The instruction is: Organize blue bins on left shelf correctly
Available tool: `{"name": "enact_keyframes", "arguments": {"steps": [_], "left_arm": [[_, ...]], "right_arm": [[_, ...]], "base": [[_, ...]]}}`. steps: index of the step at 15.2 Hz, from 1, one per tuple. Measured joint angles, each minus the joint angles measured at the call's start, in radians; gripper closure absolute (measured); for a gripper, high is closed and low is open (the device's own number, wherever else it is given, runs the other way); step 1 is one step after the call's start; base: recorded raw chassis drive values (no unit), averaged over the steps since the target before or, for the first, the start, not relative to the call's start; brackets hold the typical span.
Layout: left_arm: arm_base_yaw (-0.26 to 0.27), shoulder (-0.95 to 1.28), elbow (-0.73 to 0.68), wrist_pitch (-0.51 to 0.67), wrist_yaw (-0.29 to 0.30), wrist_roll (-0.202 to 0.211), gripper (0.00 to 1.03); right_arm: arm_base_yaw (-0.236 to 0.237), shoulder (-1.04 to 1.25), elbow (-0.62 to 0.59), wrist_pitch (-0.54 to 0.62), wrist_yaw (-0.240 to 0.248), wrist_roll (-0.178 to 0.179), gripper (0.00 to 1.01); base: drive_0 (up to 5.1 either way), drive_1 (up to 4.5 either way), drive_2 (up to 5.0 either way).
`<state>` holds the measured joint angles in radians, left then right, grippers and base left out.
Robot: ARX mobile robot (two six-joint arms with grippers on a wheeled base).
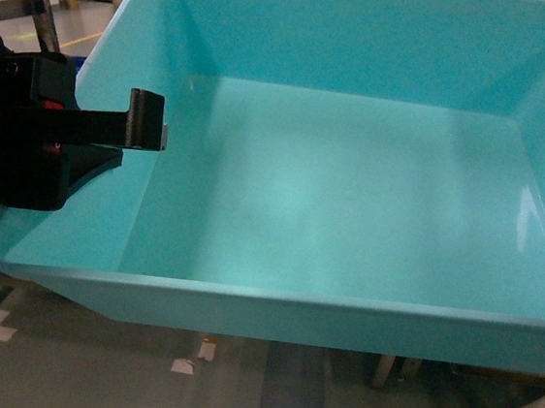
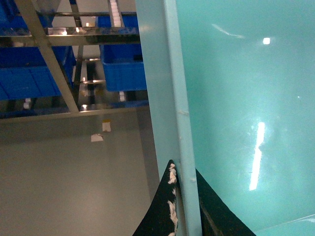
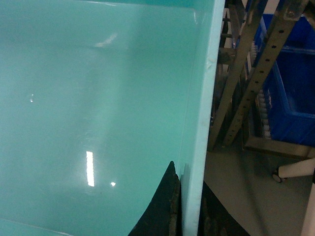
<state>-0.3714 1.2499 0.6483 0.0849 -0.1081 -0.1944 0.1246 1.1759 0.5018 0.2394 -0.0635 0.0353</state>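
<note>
A light turquoise plastic tub [image 2: 236, 113] fills the right of the view, its glossy inside catching lamp reflections. Its pale rolled rim runs top to bottom, pinched between the left gripper's [image 2: 184, 206] two black fingers [image 2: 162, 211]. Beyond stand a silvery steel rack [image 2: 54, 73] holding dark blue bins [image 2: 123, 69], and grey floor [image 2: 64, 182].

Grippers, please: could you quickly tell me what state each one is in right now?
Left gripper: shut on the turquoise bin, jaws straddling its left wall.
Right gripper: shut on the same bin's right wall.
</note>
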Motion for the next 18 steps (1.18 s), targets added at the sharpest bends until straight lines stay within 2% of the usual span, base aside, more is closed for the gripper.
{"name": "enact_keyframes", "arguments": {"steps": [2, 18], "left_arm": [[0.002, 0.000, 0.000, -0.007, 0.000, 0.000, 1.01], [0.002, -0.004, 0.001, -0.005, 0.000, 0.000, 1.01]], "right_arm": [[0.000, 0.000, 0.000, 0.001, -0.001, 0.000, 0.99], [0.000, 0.000, 0.000, 0.000, 0.000, 0.000, 0.99]], "base": [[0.0, 0.00, 0.0], [0.0, 4.28, -4.3]]}}
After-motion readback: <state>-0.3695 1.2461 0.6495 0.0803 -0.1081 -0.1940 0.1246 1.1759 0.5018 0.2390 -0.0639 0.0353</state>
